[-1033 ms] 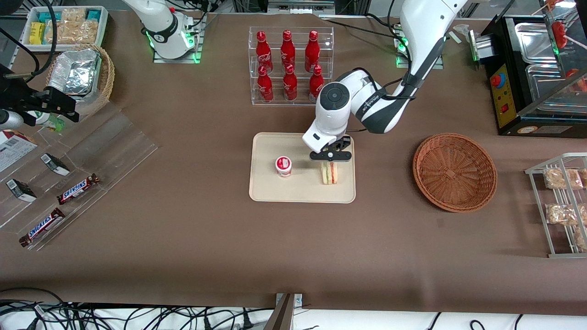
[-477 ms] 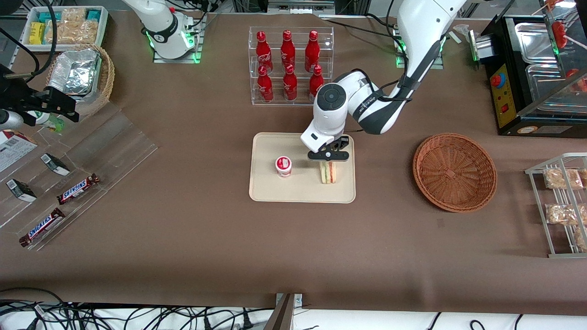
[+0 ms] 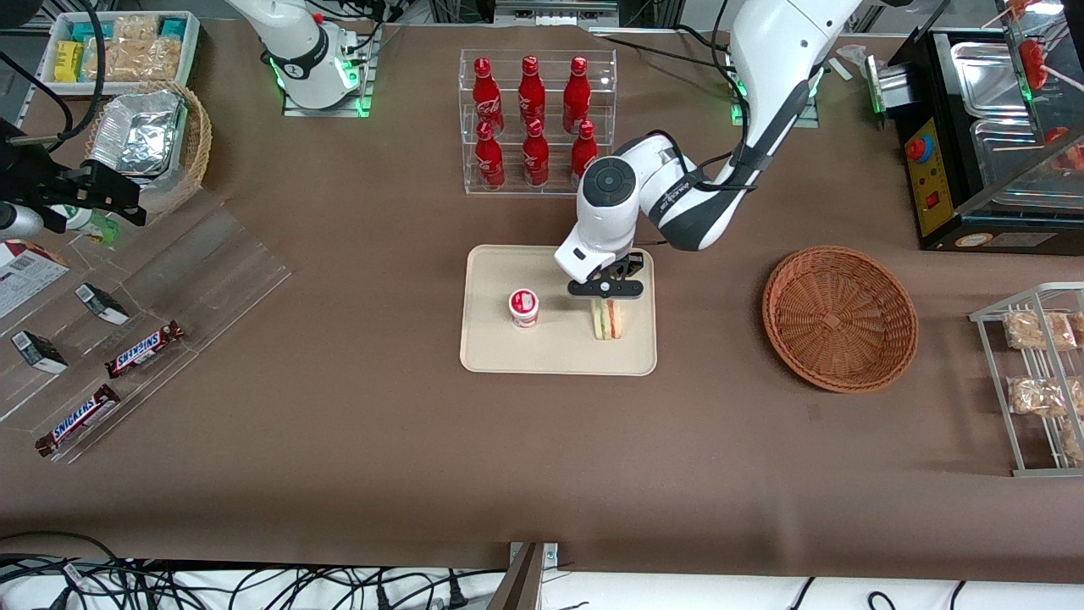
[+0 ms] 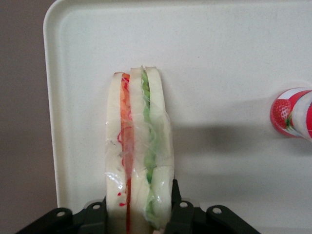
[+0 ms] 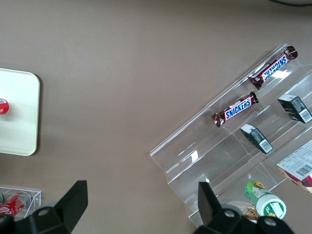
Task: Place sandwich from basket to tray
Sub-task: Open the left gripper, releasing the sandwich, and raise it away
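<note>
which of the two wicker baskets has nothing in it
The reddish-brown basket toward the working arm's end is bare inside. The lighter tan basket holds silver foil packets. The gripper is over the tray, at the sandwich.

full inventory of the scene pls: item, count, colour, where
sandwich: 1, pale bread with red and green filling, standing on the tray
tray: 1, cream, mid-table
yogurt cup: 1, white and red, on the tray beside the sandwich
basket: 1, reddish-brown, toward the working arm's end
cola bottles: 6, red, in a clear rack
Snickers bars: 2, brown, on a clear stand toward the parked arm's end
foil packets: silver, in a tan basket
gripper: 1, black, jaws on either side of the sandwich
</note>
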Controlling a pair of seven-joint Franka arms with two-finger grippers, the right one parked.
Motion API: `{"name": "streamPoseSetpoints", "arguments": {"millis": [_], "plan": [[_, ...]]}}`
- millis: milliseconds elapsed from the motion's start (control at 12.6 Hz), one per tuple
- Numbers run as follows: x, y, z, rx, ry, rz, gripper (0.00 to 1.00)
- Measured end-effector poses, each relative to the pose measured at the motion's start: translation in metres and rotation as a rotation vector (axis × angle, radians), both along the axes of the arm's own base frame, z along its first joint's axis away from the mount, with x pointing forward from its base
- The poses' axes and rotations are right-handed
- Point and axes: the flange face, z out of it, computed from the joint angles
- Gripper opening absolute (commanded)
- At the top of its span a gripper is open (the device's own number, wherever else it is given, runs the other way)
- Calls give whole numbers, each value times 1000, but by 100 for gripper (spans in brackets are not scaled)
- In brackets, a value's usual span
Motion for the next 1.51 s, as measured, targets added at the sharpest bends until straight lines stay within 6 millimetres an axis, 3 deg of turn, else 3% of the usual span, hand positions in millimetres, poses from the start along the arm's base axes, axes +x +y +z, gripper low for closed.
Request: {"name": "streamPoseSetpoints", "arguments": {"millis": [159,238,715,874,1113,1510], "plan": [[-1,-1,-2,14,-15,10,97],[-3,-3,-3,15,-15,15,100],[5,-5,12,8,-38,74,100],[12,-1,33,34,-38,102,100],[32,10,80,65,-37,161,100],[81,54,131,54,-39,290,100]]}}
